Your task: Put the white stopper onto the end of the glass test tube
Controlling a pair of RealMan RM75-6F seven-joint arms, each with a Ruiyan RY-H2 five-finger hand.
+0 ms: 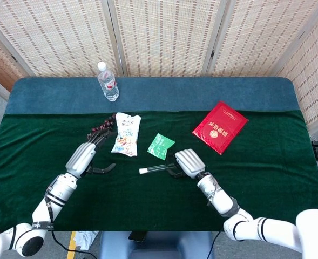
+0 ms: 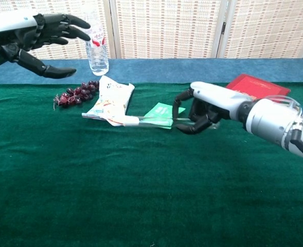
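- We see the tube (image 1: 157, 169) lying nearly level just above the green cloth of the table (image 1: 266, 178), in front of the green packet (image 1: 161, 145).
- The stopper (image 1: 142, 171) sits on the tube's end that points away from the right hand, toward the left hand's side.
- Our right hand (image 1: 187, 162) grips the other end of the tube; its fingers (image 2: 188, 127) curl around the glass, low over the table.
- In the chest view the tube (image 2: 154, 121) crosses the front edge of the green packet (image 2: 159, 114), and the stopper (image 2: 131, 122) lies just before the snack bag (image 2: 109, 100).
- Our left hand (image 1: 86, 156) holds nothing; its fingers (image 2: 65, 25) are spread apart, raised off the table and well to the side of the green packet, above the grapes (image 2: 76, 92).
- The snack bag (image 1: 126, 135) lies beside the green packet, with the grapes (image 1: 102, 128) beyond it.
- A bottle (image 1: 108, 82) stands far behind the packet on the blue strip.
- A red booklet (image 1: 220, 126) lies on the packet's other side, well apart.
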